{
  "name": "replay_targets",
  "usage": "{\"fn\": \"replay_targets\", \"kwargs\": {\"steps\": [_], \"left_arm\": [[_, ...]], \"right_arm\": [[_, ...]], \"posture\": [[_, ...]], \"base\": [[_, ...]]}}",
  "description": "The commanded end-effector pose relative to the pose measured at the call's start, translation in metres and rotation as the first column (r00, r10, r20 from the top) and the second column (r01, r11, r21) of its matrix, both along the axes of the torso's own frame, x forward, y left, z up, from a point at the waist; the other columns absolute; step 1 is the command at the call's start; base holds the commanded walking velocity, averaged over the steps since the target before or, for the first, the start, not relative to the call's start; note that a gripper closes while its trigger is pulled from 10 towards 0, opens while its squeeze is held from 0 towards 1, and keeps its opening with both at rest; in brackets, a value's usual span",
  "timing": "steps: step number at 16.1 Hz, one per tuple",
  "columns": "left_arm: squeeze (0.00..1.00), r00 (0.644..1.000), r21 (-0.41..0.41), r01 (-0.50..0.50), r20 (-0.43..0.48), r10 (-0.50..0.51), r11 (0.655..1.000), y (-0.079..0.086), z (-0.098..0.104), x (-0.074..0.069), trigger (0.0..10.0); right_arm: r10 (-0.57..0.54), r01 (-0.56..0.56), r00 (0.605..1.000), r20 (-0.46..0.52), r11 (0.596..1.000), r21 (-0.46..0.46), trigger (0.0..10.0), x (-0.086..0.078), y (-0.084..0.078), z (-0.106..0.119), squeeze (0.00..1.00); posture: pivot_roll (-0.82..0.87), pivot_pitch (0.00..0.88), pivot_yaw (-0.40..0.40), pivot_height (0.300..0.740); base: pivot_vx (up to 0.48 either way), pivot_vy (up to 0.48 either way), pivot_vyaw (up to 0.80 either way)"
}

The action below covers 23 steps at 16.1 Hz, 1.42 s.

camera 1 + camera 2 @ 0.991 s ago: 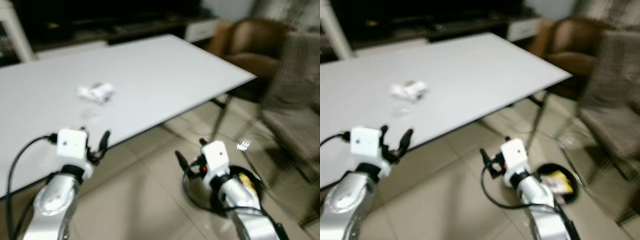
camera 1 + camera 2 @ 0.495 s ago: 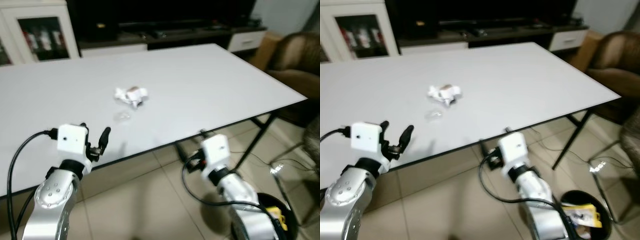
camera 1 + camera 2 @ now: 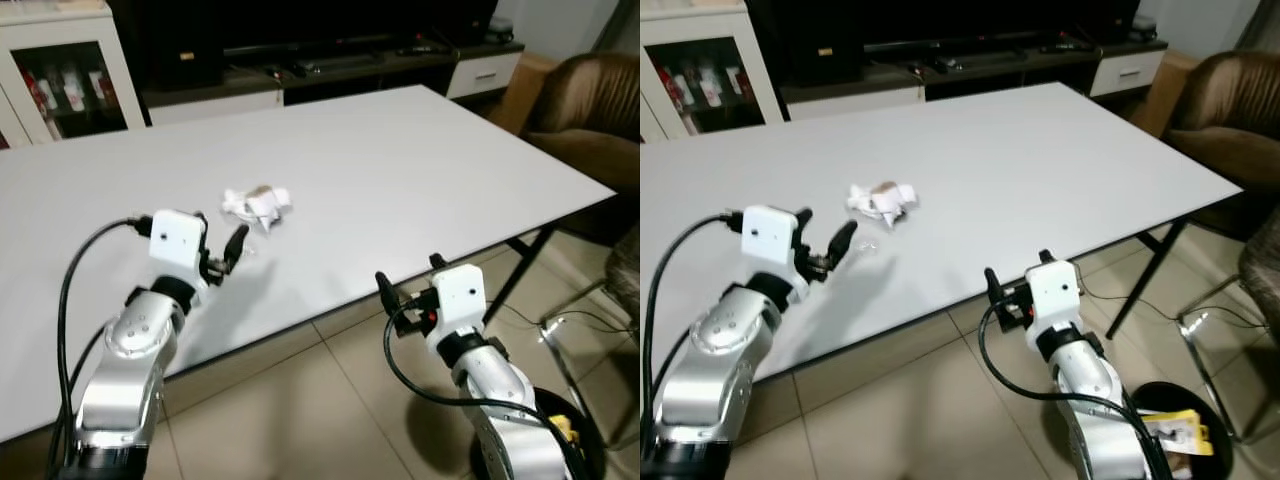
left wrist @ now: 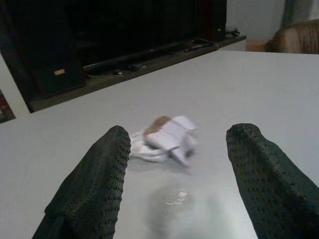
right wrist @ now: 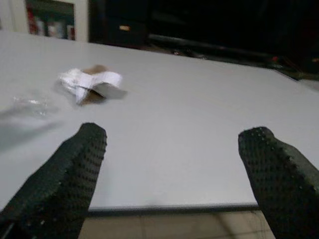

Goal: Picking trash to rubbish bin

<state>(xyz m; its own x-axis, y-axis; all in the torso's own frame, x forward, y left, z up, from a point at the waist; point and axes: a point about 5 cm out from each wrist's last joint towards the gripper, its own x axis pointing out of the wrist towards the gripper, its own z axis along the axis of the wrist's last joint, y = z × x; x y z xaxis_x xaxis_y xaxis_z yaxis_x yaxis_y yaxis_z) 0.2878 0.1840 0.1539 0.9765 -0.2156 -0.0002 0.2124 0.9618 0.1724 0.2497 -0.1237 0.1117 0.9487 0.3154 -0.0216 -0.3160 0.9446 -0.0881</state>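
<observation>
A crumpled white wrapper [image 3: 257,204] lies on the white desk [image 3: 420,160], toward the robot's left half and well in from the near edge, with a small scrap of clear film [image 3: 868,243] just in front of it. The left tool [image 3: 222,254] is the nearer one: it hovers over the desk just short of the wrapper, which lies ahead of it and slightly to its right, framed between the two fingers [image 4: 94,184] in the left wrist view. Its fingers are spread wide and hold nothing. The wrapper's long axis runs roughly across the line of approach, so the open fingers look set to straddle it. The left arm is raised, bent at the elbow, reaching forward over the desk edge. The right tool [image 3: 405,295] is held above desk height, just off the desk edge over the floor, fingers also spread wide and empty. The rubbish bin [image 3: 1175,435] stands on the floor at the robot's right, already holding some yellow packaging.
</observation>
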Motion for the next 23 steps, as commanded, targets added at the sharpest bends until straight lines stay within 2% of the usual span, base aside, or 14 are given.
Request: {"fn": "replay_targets", "kwargs": {"steps": [1,8,12,18,20,21,23], "left_arm": [[0.0,1.0,-0.002,-0.006,-0.016,0.006,1.0,0.003,-0.004,0.003,10.0],[0.0,1.0,-0.007,-0.011,-0.016,0.011,1.0,0.01,-0.009,0.009,10.0],[0.0,1.0,-0.004,-0.005,-0.02,0.005,1.0,0.01,-0.011,0.01,10.0],[0.0,1.0,-0.003,0.009,-0.014,-0.009,1.0,0.008,-0.009,0.023,10.0],[0.0,0.999,-0.111,0.032,0.0,-0.032,0.993,0.005,-0.006,0.028,10.0],[1.0,0.998,-0.168,0.045,0.042,-0.038,0.985,0.004,0.001,0.03,10.0],[1.0,0.997,-0.157,0.071,0.026,-0.068,0.985,-0.002,0.003,0.041,10.0]], "right_arm": [[0.013,-0.013,1.0,0.02,1.0,-0.007,10.0,-0.001,0.003,0.005,0.0],[0.008,-0.008,1.0,-0.019,1.0,-0.019,10.0,-0.011,0.001,-0.001,0.0],[0.008,-0.009,1.0,-0.025,1.0,-0.026,10.0,-0.011,0.001,-0.002,0.0],[0.0,-0.001,1.0,-0.031,1.0,-0.031,10.0,-0.011,0.001,-0.003,0.0],[-0.004,0.003,0.999,-0.034,0.999,-0.036,10.0,-0.012,-0.001,-0.004,0.0],[-0.014,0.012,0.999,-0.034,0.999,-0.038,10.0,-0.012,-0.002,-0.004,0.0],[-0.025,0.023,0.999,-0.041,0.998,-0.05,10.0,-0.014,-0.004,-0.005,0.0]], "posture": [[0.0,0.0,-0.01,0.74],[-0.02,0.0,-0.011,0.74],[-0.02,0.0,-0.003,0.74],[-0.02,0.0,0.0,0.74],[-0.02,0.0,-0.001,0.74],[-0.03,0.0,0.0,0.74],[-0.05,0.0,0.003,0.74]], "base": [[0.311,0.0,0.0],[0.337,0.0,0.0],[0.343,0.0,0.0],[0.342,0.0,0.0],[0.0,0.0,0.0],[0.0,0.0,0.0],[0.0,0.0,0.0]]}}
